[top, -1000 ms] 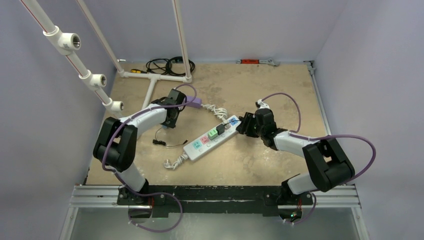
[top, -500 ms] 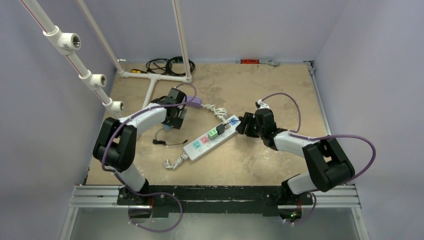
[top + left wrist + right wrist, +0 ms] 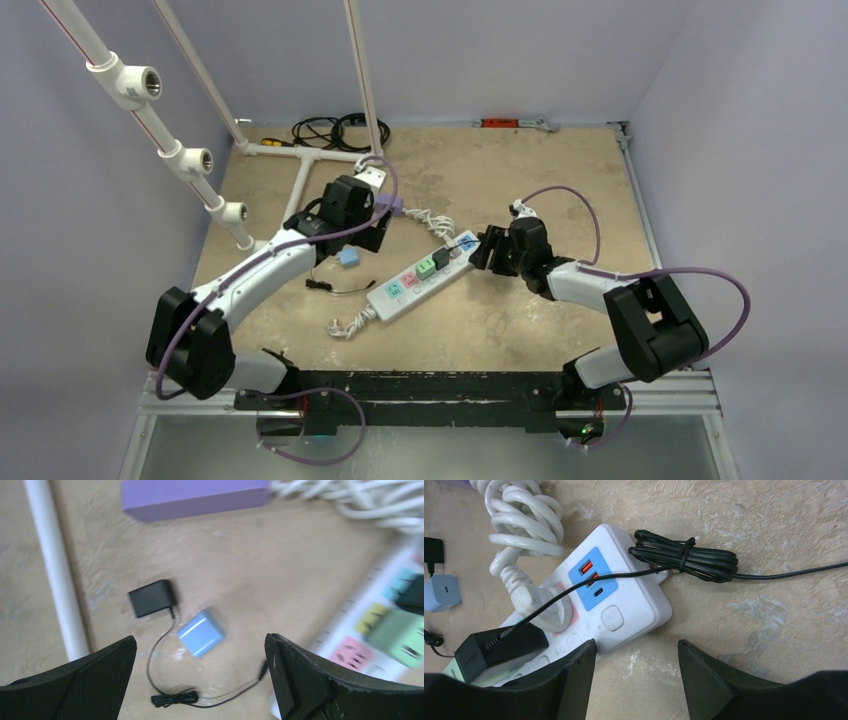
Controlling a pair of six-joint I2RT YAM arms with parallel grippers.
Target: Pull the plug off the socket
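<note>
change noted: left gripper has lifted off the table and swung toward the far side. its fingers stand wide and hold nothing. blue plug, earlier under that gripper, now lies loose on the table, near a small black adapter and apart from the socket. socket lies diagonally mid-table, unmoved, with a coiled white cord beside its far end. right gripper stays at that end, fingers wide, one over the strip's corner and the other over bare table. assessment: blue plug appears pulled and released, so that step looks done. a green plug and a black plug remain seated in the strip.
</note>
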